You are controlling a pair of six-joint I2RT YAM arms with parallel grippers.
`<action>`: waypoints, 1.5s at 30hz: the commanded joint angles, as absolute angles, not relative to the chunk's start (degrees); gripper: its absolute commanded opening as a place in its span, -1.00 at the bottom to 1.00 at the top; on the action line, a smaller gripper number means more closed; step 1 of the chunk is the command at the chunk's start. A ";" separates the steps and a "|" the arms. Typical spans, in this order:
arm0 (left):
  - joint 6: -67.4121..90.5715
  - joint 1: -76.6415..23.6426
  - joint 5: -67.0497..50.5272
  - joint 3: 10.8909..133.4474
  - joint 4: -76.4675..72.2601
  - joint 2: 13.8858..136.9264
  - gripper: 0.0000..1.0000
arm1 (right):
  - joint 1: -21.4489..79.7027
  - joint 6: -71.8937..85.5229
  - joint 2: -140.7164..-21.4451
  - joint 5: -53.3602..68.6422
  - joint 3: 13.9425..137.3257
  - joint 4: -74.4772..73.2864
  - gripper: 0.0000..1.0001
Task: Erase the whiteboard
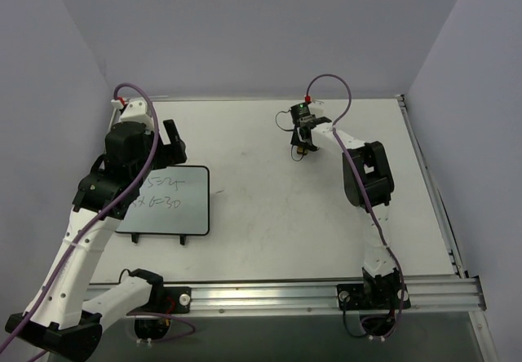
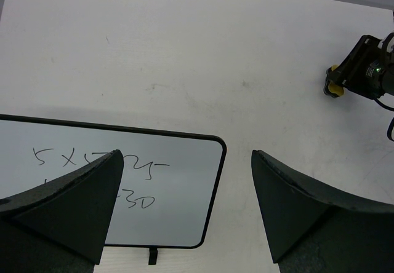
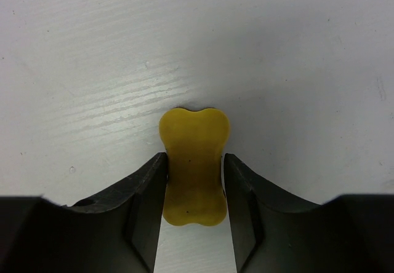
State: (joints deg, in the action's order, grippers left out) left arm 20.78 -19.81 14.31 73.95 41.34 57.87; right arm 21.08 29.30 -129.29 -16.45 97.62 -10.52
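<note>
The whiteboard (image 1: pixel 181 207) lies flat at the left of the table, black-framed, with handwriting on it; it also shows in the left wrist view (image 2: pixel 184 193). My left gripper (image 1: pixel 173 140) is open and empty, hovering over the board's far right corner (image 2: pixel 184 153). My right gripper (image 1: pixel 302 145) is down at the table at the back centre, its jaws closed against the sides of a small yellow bone-shaped block (image 3: pixel 194 168). The block rests on the table surface. The right gripper and a bit of the block (image 2: pixel 333 88) show in the left wrist view too.
Two small black feet (image 1: pixel 184 239) stick out from the board's near edge. A metal rail (image 1: pixel 326 295) runs along the near table edge and another along the right edge (image 1: pixel 431 191). Grey walls enclose the back and sides.
</note>
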 commanded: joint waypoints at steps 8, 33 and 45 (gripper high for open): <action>21.53 -18.98 14.24 73.74 39.02 57.22 0.88 | 21.09 28.74 -129.56 -18.19 98.88 -12.22 -0.66; 36.82 14.50 10.46 59.86 38.06 52.56 0.89 | 32.42 27.25 -106.70 -10.98 85.43 -7.90 -0.90; 44.91 22.67 9.40 56.34 30.85 56.25 0.88 | 49.22 26.46 -98.88 -14.85 84.72 -8.52 -0.89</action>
